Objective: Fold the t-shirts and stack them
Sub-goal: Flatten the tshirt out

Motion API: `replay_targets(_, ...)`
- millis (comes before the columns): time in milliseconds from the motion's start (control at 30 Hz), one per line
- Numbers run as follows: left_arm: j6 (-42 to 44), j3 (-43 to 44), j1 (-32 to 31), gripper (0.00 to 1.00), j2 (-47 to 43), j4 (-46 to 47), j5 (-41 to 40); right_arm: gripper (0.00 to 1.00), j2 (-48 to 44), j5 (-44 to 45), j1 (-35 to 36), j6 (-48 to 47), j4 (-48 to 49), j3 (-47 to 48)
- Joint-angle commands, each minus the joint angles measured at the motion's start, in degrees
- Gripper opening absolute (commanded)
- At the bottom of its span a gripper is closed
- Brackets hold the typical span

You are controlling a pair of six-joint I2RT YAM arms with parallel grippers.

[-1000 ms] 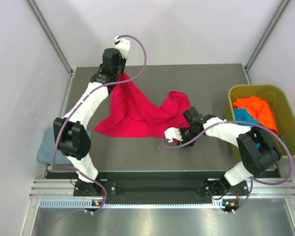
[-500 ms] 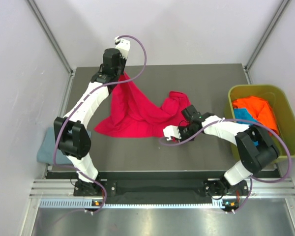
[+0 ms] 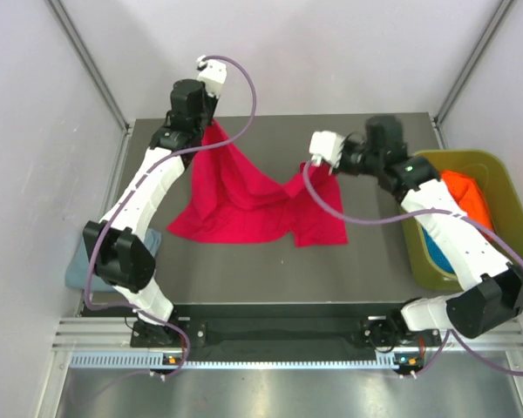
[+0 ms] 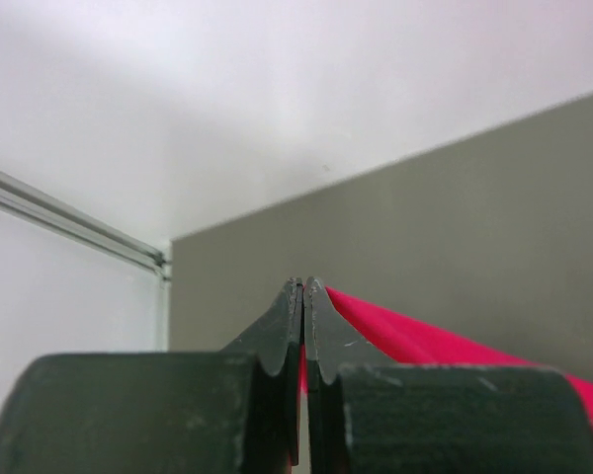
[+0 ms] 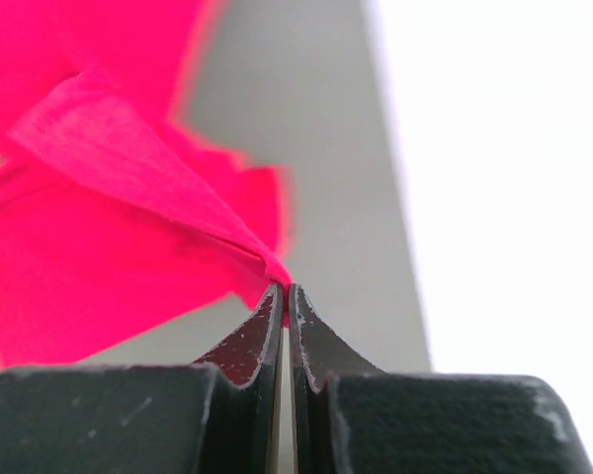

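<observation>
Your red shirt (image 3: pixel 244 205) is light, limp cloth with no stiffness of its own. It will sag, crease and swing wherever you do not hold it, and a thin pinch can slip out if you pull hard. It should go best taken by matching corners or shoulder seams and kept taut between the two arms.

The left gripper (image 3: pixel 211 124), toward 11 o'clock on the table (image 3: pixel 375 261), has its jaws pressed together on an edge of the cloth. The left wrist view shows red fabric caught between the tips. The right gripper (image 3: pixel 316 165), toward 1 o'clock, is likewise clamped on a bunched point of fabric, seen nipped between its tips in the right wrist view.

Between the two holds the shirt dips in a shallow V. The rest drapes down toward 6 o'clock, and its lower edge lies on the table, rumpled and uneven. It is plain crimson with no print. I judge it not yet flat enough to fold.

The grey-blue shirt (image 3: pixel 77 261) lies on the table's edge near 8 o'clock. The bin (image 3: pixel 444 156) at 3 o'clock holds the orange shirt (image 3: pixel 471 196) and the turquoise shirt (image 3: pixel 438 252), partly hidden by your right arm.
</observation>
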Motion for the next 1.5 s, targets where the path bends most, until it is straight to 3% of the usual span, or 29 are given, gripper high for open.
replay_targets(0, 3.6, 4.7, 0.5, 0.0, -5.3, 4.4, -1.2, 0.0, 0.4, 2.6, -4.4, 9.2, 3.8, 9.8)
replay_targets(333, 10.6, 7.4, 1.6, 0.0, -12.2, 9.6, -0.8, 0.0, -1.8, 7.9, -9.9, 20.9, 9.9, 22.3)
replay_targets(600, 11.7, 1.3, 1.5, 0.0, -23.0, 10.1, 1.8, 0.0, -8.1, 12.8, -9.9, 33.5, 9.8, 26.5)
replay_targets(1067, 12.2, -7.9, 1.5, 0.0, -38.4, 6.8, 7.0, 0.0, -22.3, 5.4, -24.2, 45.3, 7.6, 26.9)
replay_targets(1467, 12.3, 5.7, 1.5, 0.0, -43.9, -4.2, 9.1, 0.0, -26.0, -2.1, -28.8, 48.4, 0.0, 46.4)
